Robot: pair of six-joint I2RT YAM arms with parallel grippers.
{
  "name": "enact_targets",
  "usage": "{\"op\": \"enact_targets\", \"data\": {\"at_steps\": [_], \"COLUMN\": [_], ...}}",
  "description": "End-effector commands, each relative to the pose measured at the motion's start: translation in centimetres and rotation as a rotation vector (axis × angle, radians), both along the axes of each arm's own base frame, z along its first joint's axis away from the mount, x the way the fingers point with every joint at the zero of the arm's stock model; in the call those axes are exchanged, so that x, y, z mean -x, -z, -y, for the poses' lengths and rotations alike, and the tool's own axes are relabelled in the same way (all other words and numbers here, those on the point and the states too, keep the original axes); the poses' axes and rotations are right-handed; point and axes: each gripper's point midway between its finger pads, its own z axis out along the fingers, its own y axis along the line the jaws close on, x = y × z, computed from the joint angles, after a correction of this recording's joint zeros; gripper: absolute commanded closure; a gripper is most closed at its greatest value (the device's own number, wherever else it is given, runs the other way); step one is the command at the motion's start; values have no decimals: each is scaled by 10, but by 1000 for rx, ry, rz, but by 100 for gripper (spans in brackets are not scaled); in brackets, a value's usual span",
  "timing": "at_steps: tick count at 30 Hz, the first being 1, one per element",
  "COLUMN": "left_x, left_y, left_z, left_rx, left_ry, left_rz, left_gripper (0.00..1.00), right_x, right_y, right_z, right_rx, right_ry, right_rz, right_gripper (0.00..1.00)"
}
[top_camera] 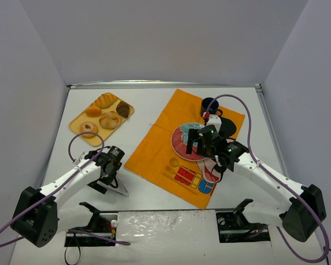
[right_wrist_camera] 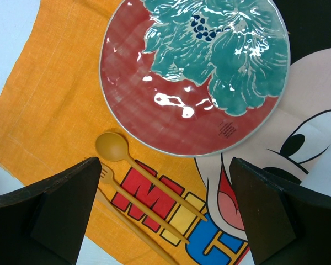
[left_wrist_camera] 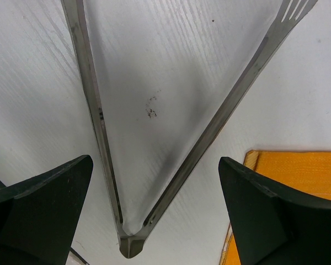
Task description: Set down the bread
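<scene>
The tongs point(left_wrist_camera: 101, 121) are bare brushed metal with a dull sheen, lying on a matt white tabletop point(left_wrist_camera: 154, 66) with a faint wood-like grain and a few scuffs. The plate point(right_wrist_camera: 154, 121) is glossy glazed ceramic with a rippled relief that catches highlights, and it sits on an orange cloth point(right_wrist_camera: 55, 110) of coarse, visible weave. The spoon point(right_wrist_camera: 113, 146) and fork point(right_wrist_camera: 103, 175) look like smooth matt plastic, and so do the black fingers point(right_wrist_camera: 44, 215).

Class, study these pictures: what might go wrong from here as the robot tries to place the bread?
1. The tongs lie flat on the table under the open left hand; their thin, splayed arms may slip out when squeezed.
2. The right hand hangs over the plate, so bread brought there might bump it.
3. The spoon lies close beside the plate and may get knocked.
</scene>
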Motion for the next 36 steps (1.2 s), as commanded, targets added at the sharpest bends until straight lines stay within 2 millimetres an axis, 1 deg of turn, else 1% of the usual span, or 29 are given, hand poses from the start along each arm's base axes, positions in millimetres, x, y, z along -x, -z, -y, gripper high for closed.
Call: {"op": "enact_targets", "data": {"at_steps": [1,11,20,36], "left_x": [-6,-4,2,-9], "left_y": [-2,7,14,18], "left_z": [-3,-5,-13,-33], "left_rx": [1,6,4,-2], "left_ry": [-25,-10,-28,-39], "left_rz": [15,-21,-42,-89], "left_gripper": [3,3,3,3], "right_x": [-8,-8,-9,-10], "right_y": [-12,-10,-6,-3], "right_z": [0,1,1,3], "right_rx": [-21,-19,-13,-3], "right_ry": [5,6,4,3], "right_rz": [53,50,44,38], "right_gripper": [0,0,0,0]}}
